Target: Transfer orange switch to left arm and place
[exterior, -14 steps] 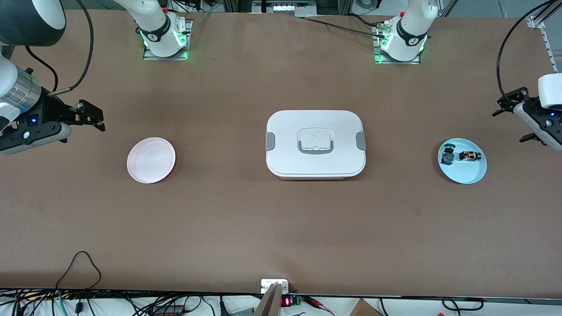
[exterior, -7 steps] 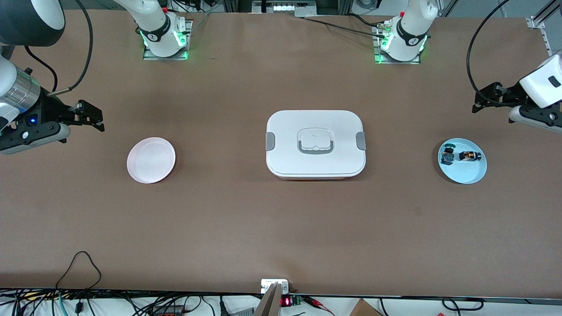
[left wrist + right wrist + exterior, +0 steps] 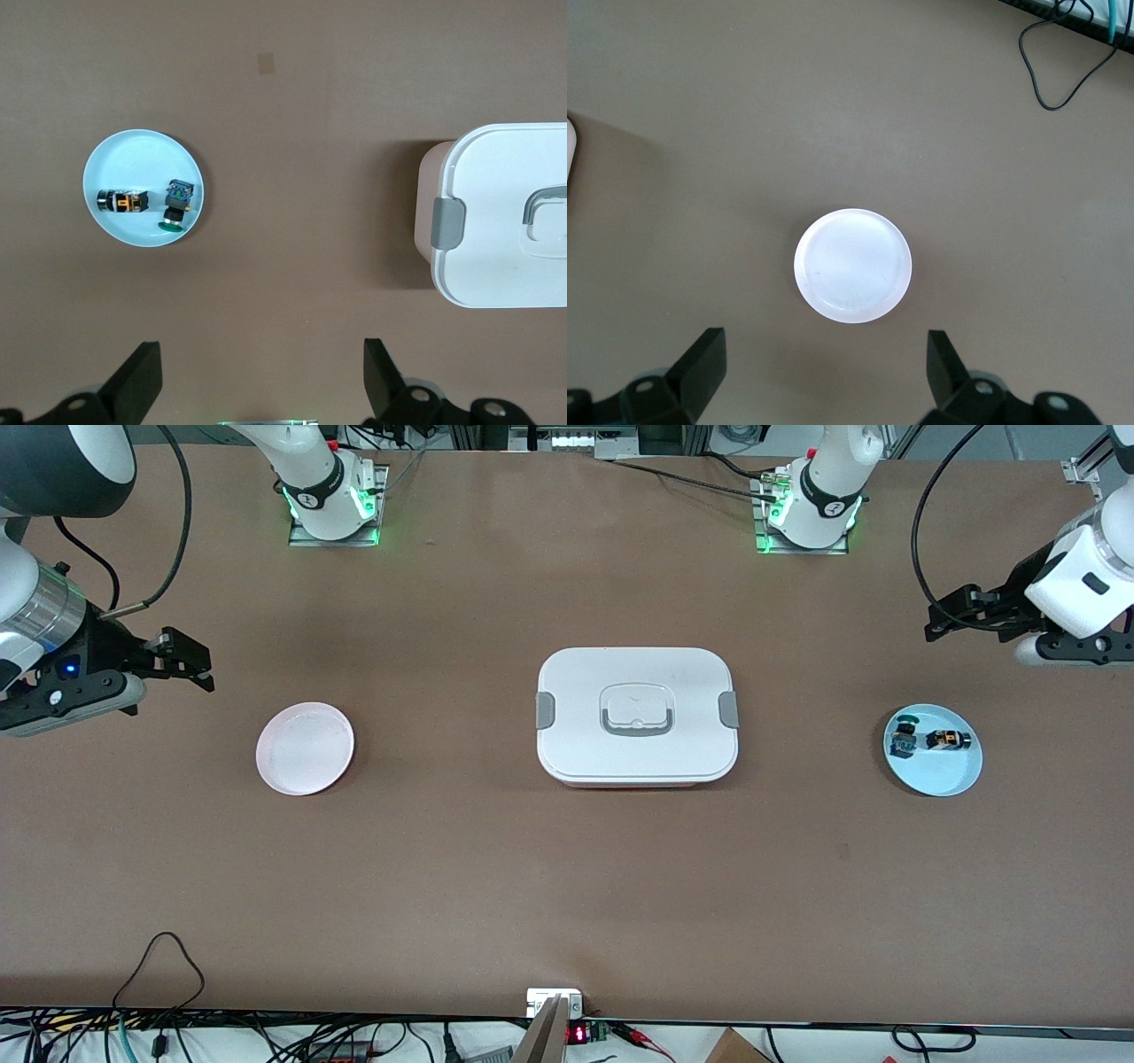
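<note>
The orange switch [image 3: 946, 740] lies on its side on a light blue plate [image 3: 950, 778] at the left arm's end of the table. It also shows in the left wrist view [image 3: 121, 201] on that plate [image 3: 133, 159]. My left gripper [image 3: 948, 615] is open and empty, up in the air over bare table beside the blue plate; the left wrist view shows its jaws wide apart [image 3: 261, 350]. The white box [image 3: 636, 716] stands mid-table, its end showing in the left wrist view [image 3: 505, 221]. My right gripper [image 3: 199, 666] waits open and empty over the table beside the pink plate [image 3: 305, 748].
A small switch with a teal-green top [image 3: 904, 735] lies beside the orange one on the blue plate, also in the left wrist view [image 3: 177, 204]. The pink plate is empty in the right wrist view [image 3: 852, 266], with the right gripper [image 3: 824, 341] open. Cables hang along the table's near edge.
My left arm has swung its gripper up and in over the table toward the box's end, staying open. The right arm has barely moved.
</note>
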Robot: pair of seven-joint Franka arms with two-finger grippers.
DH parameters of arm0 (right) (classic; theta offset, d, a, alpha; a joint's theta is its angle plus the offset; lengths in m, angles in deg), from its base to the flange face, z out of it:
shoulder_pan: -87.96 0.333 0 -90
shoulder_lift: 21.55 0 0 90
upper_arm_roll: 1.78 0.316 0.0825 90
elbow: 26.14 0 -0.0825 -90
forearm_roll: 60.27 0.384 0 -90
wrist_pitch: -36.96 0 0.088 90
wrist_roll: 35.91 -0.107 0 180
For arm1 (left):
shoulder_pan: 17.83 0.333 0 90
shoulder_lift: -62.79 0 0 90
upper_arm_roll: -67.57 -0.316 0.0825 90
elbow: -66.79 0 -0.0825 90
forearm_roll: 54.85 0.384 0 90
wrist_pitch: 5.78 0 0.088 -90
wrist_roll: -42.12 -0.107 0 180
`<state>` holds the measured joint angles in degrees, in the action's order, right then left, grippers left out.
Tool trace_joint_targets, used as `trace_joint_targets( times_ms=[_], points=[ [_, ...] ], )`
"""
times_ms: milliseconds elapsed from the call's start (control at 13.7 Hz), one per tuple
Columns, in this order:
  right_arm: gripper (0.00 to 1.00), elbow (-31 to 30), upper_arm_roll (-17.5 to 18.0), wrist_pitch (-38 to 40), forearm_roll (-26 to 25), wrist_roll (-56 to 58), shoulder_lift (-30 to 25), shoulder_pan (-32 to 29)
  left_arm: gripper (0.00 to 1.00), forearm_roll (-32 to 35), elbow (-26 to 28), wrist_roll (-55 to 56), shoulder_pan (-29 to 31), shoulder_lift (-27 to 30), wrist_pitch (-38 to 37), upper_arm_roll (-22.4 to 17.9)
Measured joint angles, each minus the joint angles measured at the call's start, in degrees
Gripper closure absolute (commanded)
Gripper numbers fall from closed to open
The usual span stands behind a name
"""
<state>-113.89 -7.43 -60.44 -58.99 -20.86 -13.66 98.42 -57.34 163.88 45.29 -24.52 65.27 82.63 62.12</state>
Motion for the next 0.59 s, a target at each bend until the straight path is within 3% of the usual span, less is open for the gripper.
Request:
trace_joint_targets(
  times_ms=[293,585],
  points=[
    [0.0,0.0,0.1,-0.1,0.0,0.0,0.0,0.0,0.0,0.3,0.5,-0.1,0.4,1.6,0.2,-0.1],
    [0.0,0.0,0.1,-0.1,0.0,0.0,0.0,0.0,0.0,0.3,2.6,-3.6,0.7,2.8,5.7,-0.1]
  ],
)
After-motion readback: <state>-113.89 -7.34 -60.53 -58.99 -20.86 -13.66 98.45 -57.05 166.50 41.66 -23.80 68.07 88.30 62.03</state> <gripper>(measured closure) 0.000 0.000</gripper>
